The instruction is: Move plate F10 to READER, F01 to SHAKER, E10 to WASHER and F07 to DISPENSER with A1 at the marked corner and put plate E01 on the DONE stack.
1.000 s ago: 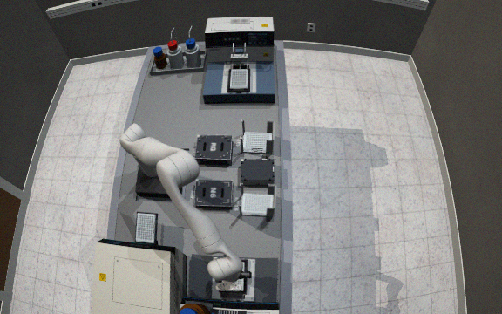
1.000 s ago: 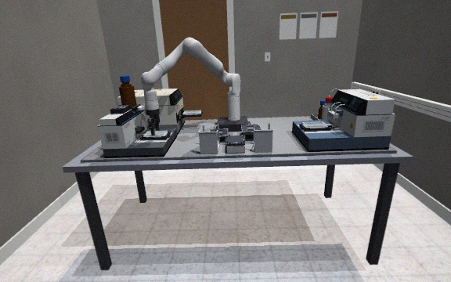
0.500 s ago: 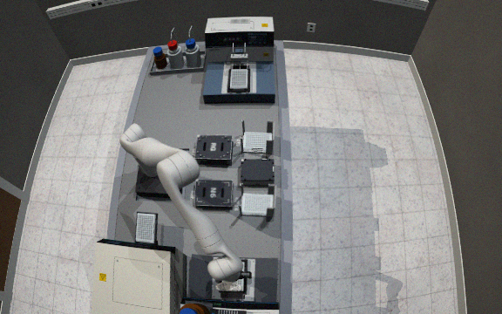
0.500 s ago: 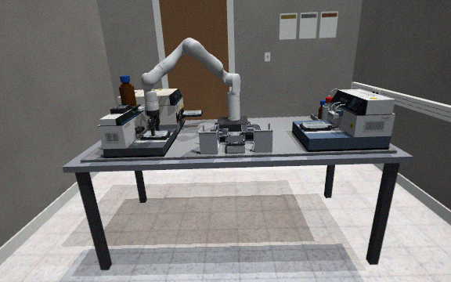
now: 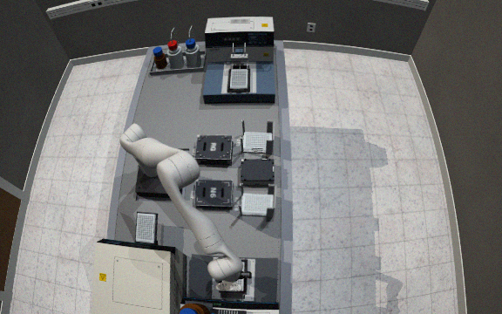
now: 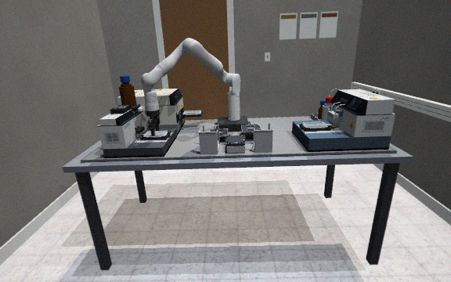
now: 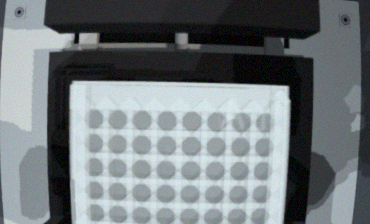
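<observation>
My gripper (image 6: 153,130) is open and points straight down, close above a white well plate (image 7: 178,160) that lies flat in the black nest of the instrument at the table's left end (image 6: 139,137). Nothing is between the fingers. In the top view my wrist (image 5: 227,269) covers most of this plate (image 5: 238,282). The wrist view shows no fingers, only the plate and a dark housing behind it. Another white plate (image 5: 145,225) lies on the tray of the large beige instrument (image 5: 133,279). A third plate (image 5: 239,78) sits on the blue-based instrument at the far end.
Two deep racks (image 5: 256,141) (image 5: 257,204) each show a white plate inside. Between them stands a dark platform (image 5: 256,171) with no plate. The nests RG (image 5: 213,148) and N6 (image 5: 213,193) are bare. Three bottles (image 5: 174,54) stand at the far end.
</observation>
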`<state>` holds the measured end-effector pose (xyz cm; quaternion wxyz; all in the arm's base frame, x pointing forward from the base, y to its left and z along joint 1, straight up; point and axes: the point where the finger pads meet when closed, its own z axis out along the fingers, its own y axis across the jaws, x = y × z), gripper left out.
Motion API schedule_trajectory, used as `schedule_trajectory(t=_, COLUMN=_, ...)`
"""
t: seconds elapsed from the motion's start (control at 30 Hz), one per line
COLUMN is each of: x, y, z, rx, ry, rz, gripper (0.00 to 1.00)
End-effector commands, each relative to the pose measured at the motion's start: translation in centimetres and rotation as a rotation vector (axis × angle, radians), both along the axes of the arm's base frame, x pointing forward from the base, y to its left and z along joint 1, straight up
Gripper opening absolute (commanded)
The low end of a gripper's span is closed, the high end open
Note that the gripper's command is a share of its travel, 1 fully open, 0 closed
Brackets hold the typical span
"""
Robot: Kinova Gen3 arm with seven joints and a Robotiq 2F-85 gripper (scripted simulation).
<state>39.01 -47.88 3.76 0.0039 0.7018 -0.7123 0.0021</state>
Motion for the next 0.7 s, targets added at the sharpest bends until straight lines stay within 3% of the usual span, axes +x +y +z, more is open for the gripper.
schedule_trajectory(t=0.0, x=0.01, y=-0.06, z=-0.12, rx=-0.001, ry=-0.003, rz=0.003, gripper=1.0)
schedule_trajectory(t=0.13, x=0.01, y=-0.06, z=-0.12, rx=-0.001, ry=-0.003, rz=0.003, gripper=1.0)
schedule_trajectory(t=0.17, x=0.01, y=-0.04, z=0.01, rx=-0.001, ry=-0.002, rz=0.0, gripper=0.94)
schedule_trajectory(t=0.67, x=0.01, y=-0.04, z=0.01, rx=-0.001, ry=-0.002, rz=0.0, gripper=0.94)
